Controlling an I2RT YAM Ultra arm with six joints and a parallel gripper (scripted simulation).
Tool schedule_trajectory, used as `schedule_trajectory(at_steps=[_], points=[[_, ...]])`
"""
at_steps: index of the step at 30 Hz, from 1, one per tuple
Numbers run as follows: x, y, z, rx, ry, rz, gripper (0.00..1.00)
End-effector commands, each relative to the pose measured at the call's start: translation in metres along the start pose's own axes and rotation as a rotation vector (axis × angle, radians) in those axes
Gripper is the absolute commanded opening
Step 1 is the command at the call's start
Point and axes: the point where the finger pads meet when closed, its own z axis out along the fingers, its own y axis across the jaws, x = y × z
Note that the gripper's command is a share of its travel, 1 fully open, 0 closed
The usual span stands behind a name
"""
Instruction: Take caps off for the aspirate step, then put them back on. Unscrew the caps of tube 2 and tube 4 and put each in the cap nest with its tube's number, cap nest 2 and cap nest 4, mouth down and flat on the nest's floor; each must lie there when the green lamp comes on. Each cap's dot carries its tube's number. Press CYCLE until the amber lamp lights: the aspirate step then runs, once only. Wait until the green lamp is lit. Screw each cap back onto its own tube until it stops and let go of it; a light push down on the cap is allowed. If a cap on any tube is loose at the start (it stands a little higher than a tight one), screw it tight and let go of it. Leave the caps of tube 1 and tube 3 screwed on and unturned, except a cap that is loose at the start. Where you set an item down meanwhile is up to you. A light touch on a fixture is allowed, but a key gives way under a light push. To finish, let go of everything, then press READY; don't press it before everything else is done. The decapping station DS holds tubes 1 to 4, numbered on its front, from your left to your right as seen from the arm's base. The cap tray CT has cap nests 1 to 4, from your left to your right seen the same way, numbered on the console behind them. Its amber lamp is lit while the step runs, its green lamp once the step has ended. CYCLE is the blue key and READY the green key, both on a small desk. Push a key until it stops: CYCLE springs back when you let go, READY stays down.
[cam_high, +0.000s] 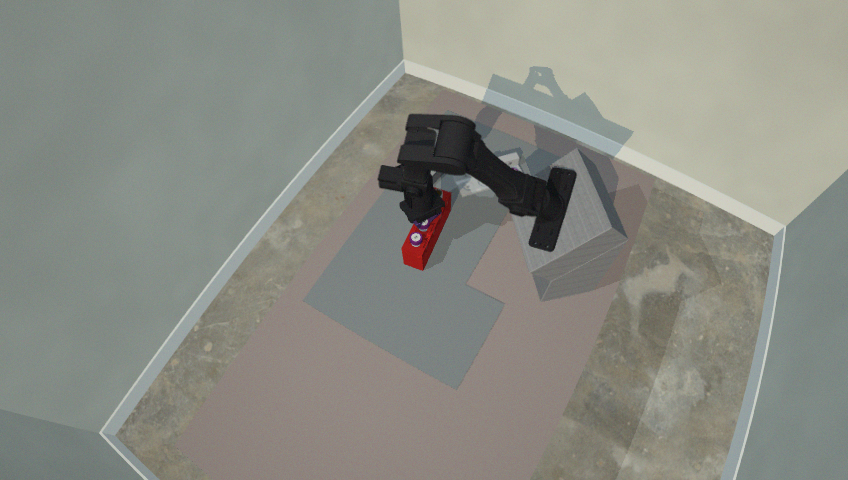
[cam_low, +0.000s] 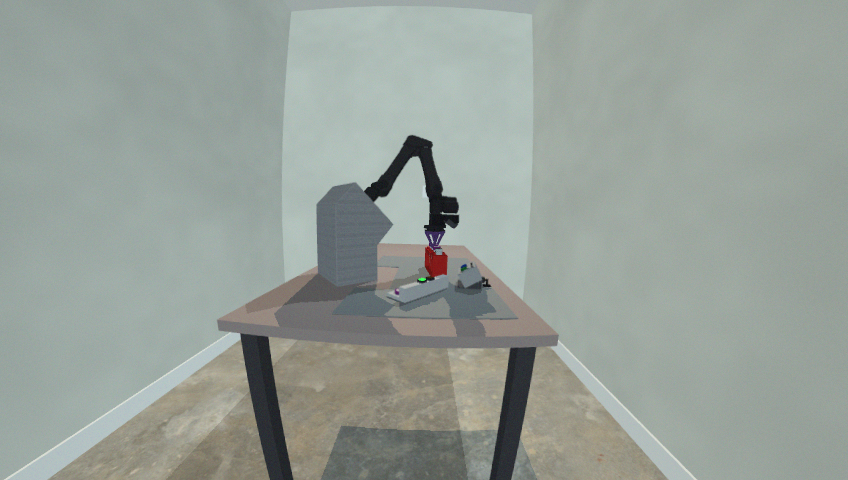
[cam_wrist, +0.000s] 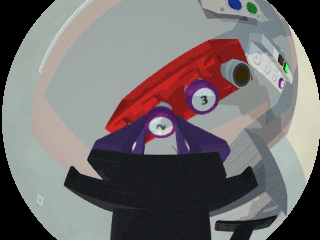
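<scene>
The red decapping station stands on the grey mat; it also shows in the top view and the exterior view. My gripper is shut on the purple cap of tube 2, which sits on top of its tube. The cap of tube 3 is on its tube beside it. Tube 4 stands open, with no cap. A purple cap lies in the cap tray. The green lamp is lit. The cap of tube 1 shows in the top view.
A tall grey block holds the arm's base at the table's left.
</scene>
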Motion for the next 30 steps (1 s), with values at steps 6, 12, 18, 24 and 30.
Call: schedule_trajectory(at_steps=[6, 12, 18, 24, 30], points=[[-0.0018, 0.0011, -0.001, -0.006, -0.005, 0.501, 0.0], [-0.0018, 0.0011, -0.0009, -0.007, -0.005, 0.751, 0.0], [-0.0018, 0.0011, -0.0007, -0.007, -0.004, 0.942, 0.0], [-0.0018, 0.0011, -0.0008, -0.007, -0.004, 0.942, 0.0], [-0.0018, 0.0011, -0.0008, -0.007, -0.004, 0.942, 0.49]])
